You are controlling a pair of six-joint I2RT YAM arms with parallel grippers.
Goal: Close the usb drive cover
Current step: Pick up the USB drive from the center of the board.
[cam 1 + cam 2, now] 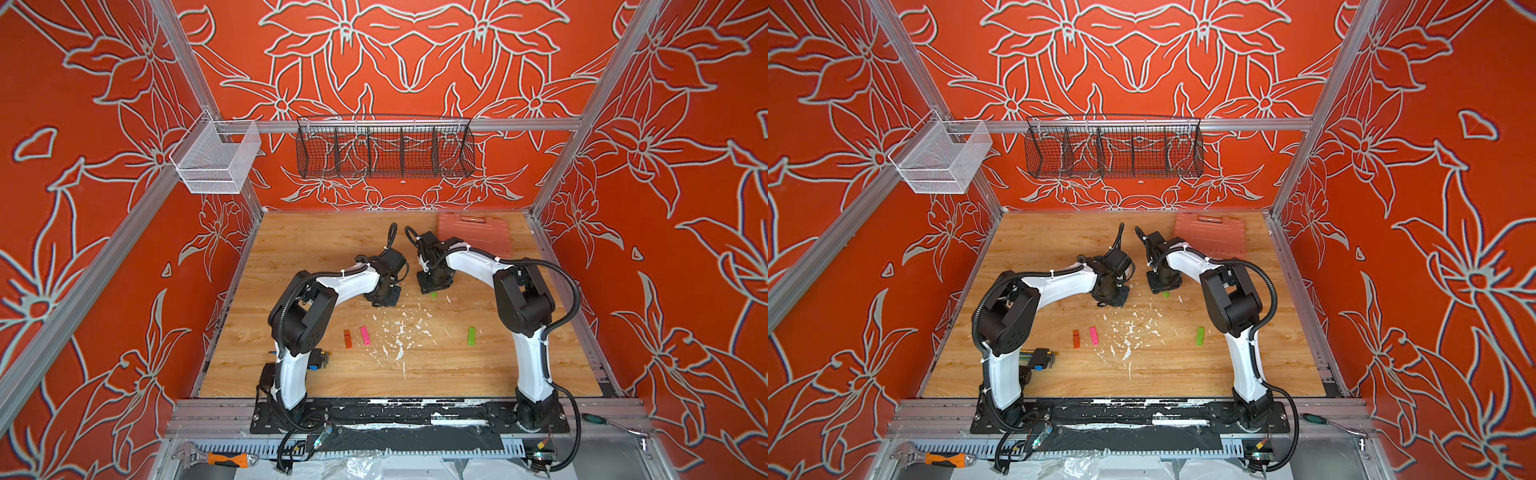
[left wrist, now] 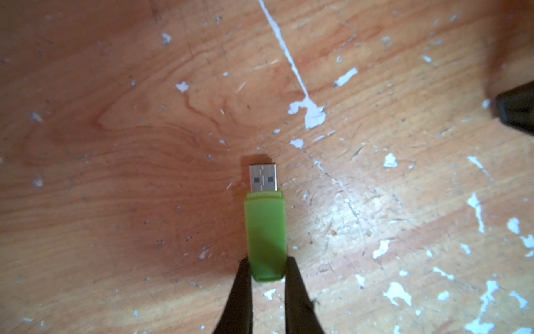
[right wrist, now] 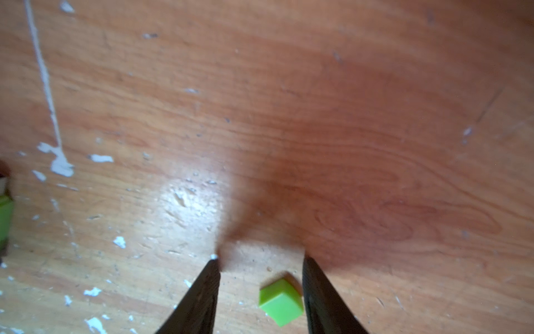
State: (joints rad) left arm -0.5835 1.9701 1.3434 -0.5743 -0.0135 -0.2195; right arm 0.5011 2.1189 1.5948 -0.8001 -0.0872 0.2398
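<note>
left jaws pinch the green usb drive (image 2: 265,231) (plug bare); right jaws spread around its cap (image 3: 281,300).

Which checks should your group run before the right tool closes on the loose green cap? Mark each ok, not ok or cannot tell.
1. Left tool shut on the green usb drive: ok.
2. Drive's metal connector bare and unobstructed: ok.
3. Right tool open, green cap between its jaws: ok.
4. Cap centred and square to the jaws: not ok, it lies skewed, near one side.
5. Cap's open end facing the connector: cannot tell.
</note>
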